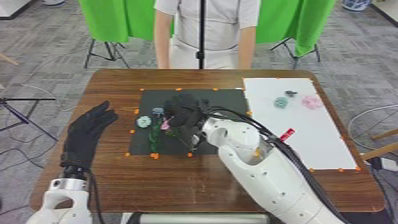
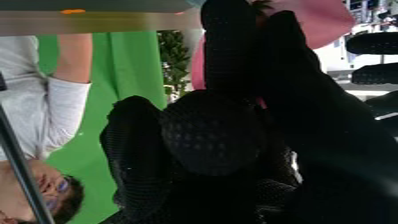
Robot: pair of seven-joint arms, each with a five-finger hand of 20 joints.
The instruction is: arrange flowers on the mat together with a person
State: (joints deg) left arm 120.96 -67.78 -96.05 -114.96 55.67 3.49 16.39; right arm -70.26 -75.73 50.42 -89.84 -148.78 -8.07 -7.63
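Observation:
My left hand lies with straight fingers over the table's left side, beside the dark mat. Over the mat's middle is my right hand, palm down. In the right wrist view, the curled fingers of my right hand hold a pink flower; black fingers of my left hand show farther off. Beside the right hand, the pink flower is partly covered. A pale blue flower and a blue-grey flower lie on the mat, with green stems below.
On the white sheet at the right lie a pale green flower, a pink flower and a small dark piece. A red item is beside my right forearm. Orange marks edge both mats.

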